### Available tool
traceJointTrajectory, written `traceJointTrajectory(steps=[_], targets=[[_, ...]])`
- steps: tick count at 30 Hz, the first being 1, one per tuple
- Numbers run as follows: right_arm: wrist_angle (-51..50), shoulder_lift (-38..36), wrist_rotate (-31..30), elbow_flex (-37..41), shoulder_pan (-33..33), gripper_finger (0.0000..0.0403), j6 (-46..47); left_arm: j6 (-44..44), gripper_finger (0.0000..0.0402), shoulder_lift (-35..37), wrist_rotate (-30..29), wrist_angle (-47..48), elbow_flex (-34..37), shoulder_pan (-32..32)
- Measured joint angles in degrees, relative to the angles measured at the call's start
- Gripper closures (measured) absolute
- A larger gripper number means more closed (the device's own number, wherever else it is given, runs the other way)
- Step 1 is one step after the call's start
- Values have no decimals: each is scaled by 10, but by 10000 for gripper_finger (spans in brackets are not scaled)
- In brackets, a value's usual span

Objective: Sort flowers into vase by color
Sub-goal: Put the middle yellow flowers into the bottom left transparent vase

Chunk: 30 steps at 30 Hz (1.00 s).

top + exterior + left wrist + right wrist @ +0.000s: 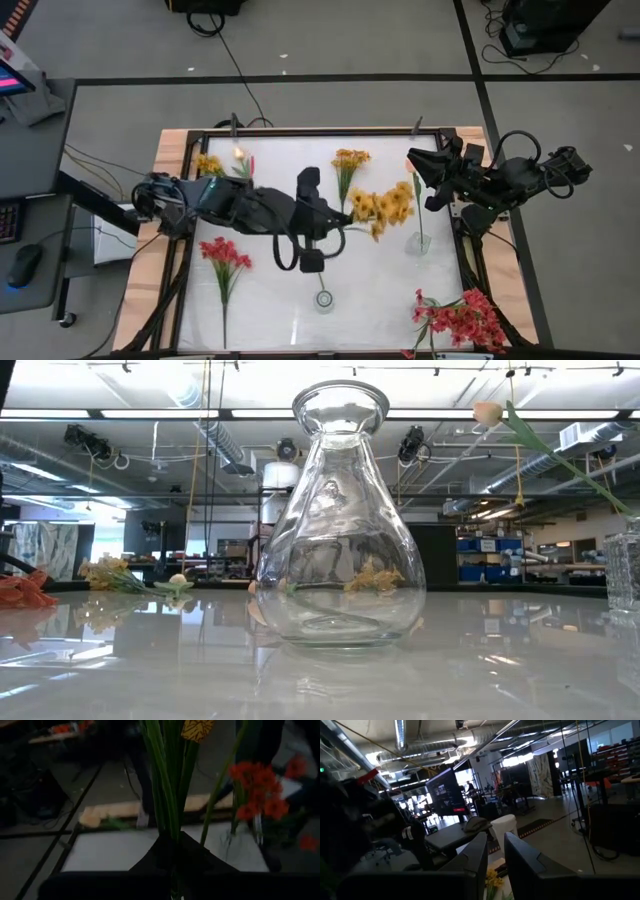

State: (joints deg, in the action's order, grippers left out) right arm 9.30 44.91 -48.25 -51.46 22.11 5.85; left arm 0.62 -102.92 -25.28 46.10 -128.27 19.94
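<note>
left gripper [345, 217]: mid-table, clamped shut on green stems of yellow bunch [385, 205]; blooms fan out just past the fingertips
right gripper [420, 172]: right rear of table, jaws a narrow gap apart; it holds nothing
peach tulip [417, 205]: upright in small vase [419, 243], just beside right gripper
red bunches: front left [226, 254], front-right corner [462, 320]

Yellow flowers [383, 206] are held mid-table. More yellow flowers [349, 160] and a red bunch [226, 253] lie flat. Red flowers [462, 318] fill the near-right corner. A peach bud [413, 178] stands in a vase [419, 242].
</note>
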Motion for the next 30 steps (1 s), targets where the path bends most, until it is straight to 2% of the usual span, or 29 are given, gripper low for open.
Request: traceJointTrajectory(steps=[3,8,16,24,30], targets=[[1,0,0,0,0,328,0,0,385,55,-1,-30,87,1],[0,0,0,0,0,328,0,25,386,172,-6,-134,263,0],[0,0,0,0,0,328,0,16,386,253,9,-377,476,0],[0,0,0,0,0,328,0,58,386,270,20,-452,591,-8],[0,0,0,0,0,328,0,21,386,269,76,-538,650,-6]])
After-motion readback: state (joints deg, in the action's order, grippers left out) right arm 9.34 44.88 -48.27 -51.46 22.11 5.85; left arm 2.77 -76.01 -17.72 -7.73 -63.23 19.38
